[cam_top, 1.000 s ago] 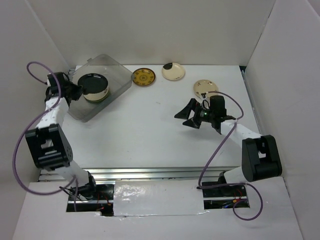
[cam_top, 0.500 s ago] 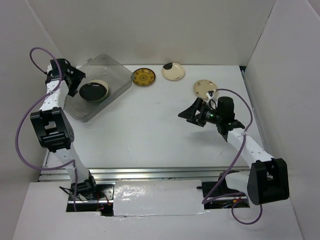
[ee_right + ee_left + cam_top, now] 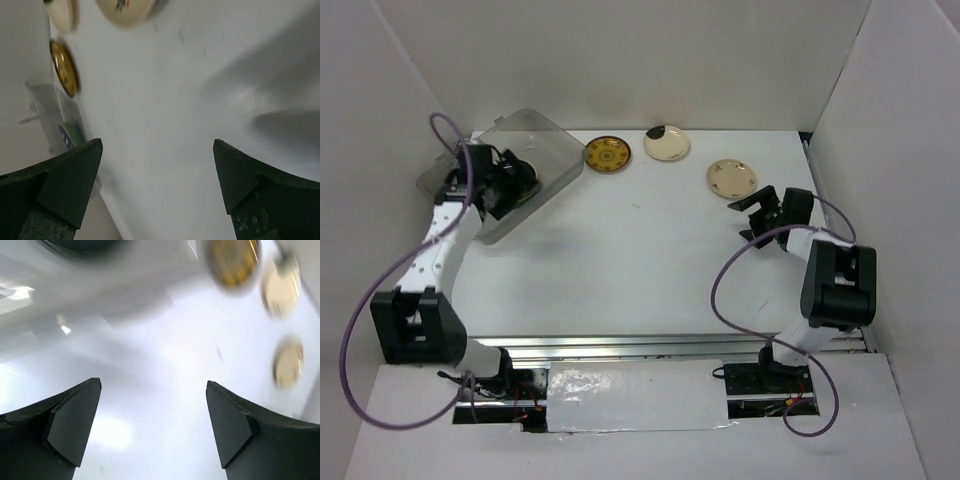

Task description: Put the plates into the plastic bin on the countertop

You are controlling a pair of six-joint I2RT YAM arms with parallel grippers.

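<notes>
The clear plastic bin (image 3: 556, 137) stands at the back left of the white countertop (image 3: 620, 250). My left gripper (image 3: 523, 178) hovers over the bin, open and empty. It mostly hides the plates stacked inside; a dark edge (image 3: 80, 244) of them shows in the left wrist view. On the countertop lie a mustard-gold plate (image 3: 607, 153), a cream plate with a black patch (image 3: 667, 143) and a plain cream plate (image 3: 731, 177). My right gripper (image 3: 752, 220) is open and empty, just in front of the cream plate. Between the left gripper's fingers (image 3: 152, 390) I see only blurred white surface.
White walls close the back and both sides. A metal rail (image 3: 620, 345) runs along the front edge. In the right wrist view the cream plate (image 3: 125, 10), the gold plate (image 3: 64, 67) and the bin (image 3: 55, 115) lie far beyond the right gripper (image 3: 157, 145).
The left gripper opened and let go of the black plate in the bin, then swung to point right over it. The right arm drew back toward the right wall.
</notes>
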